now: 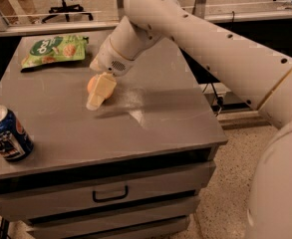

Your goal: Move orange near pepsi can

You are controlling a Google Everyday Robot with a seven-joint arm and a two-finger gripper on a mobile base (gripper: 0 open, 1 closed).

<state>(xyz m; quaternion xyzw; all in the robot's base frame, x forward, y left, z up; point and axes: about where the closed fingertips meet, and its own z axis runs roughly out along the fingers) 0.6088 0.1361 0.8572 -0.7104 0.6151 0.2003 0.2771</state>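
Note:
The orange (91, 83) lies on the grey table (165, 118), left of its middle, and only its left edge shows. My gripper (97, 94) hangs from the white arm and sits right over the orange, covering most of it from the front. The pepsi can (6, 134), dark blue with a silver top, stands upright at the table's front left corner, well apart from the orange and the gripper.
A green snack bag (54, 49) lies flat at the table's back left. The table has drawers below with a dark handle (110, 194). A glass partition runs behind the table. The floor lies to the right.

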